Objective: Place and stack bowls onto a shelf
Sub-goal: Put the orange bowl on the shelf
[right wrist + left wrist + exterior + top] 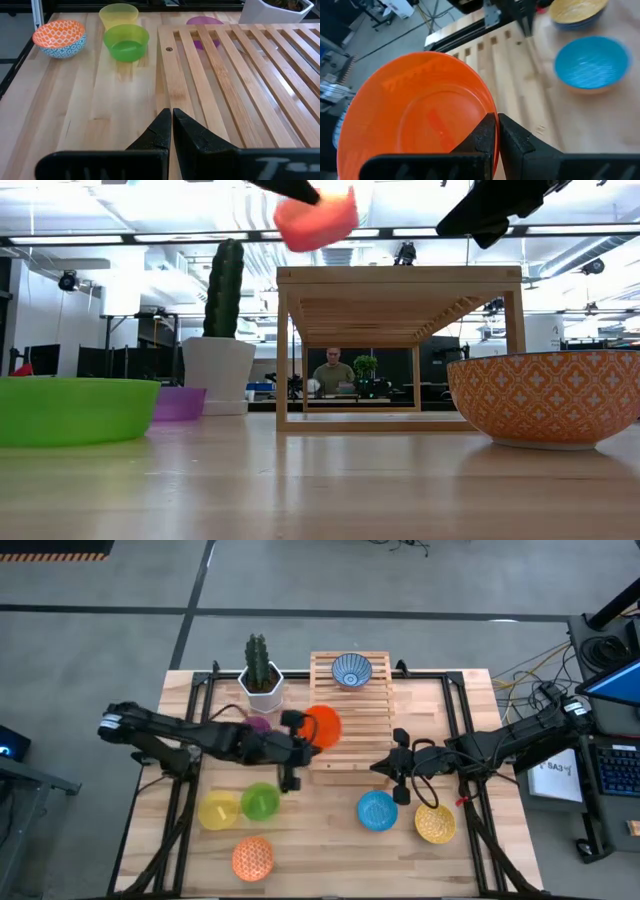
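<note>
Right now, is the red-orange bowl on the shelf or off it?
Off it: the left gripper holds the red-orange bowl by its rim, in the air above the shelf.

**Wood, plastic, glazed bowls**

Shelf (235, 75) was pale slatted wood w/ visible grain, light satin sheen. Tabletop (100, 110) was wood planks, smooth, slightly reflective. Red-orange bowl (420, 110) looked like smooth plastic, semi-glossy, gripped at its rim by left gripper (496, 132), whose fingers were matt black. Green bowl (126, 42) and yellow bowl (118, 15) looked translucent plastic. Blue bowl (590, 62) was glossy inside. Lattice-patterned bowl (545, 398) looked glazed, shiny. Cactus pot (217, 372) was matt white.
</note>
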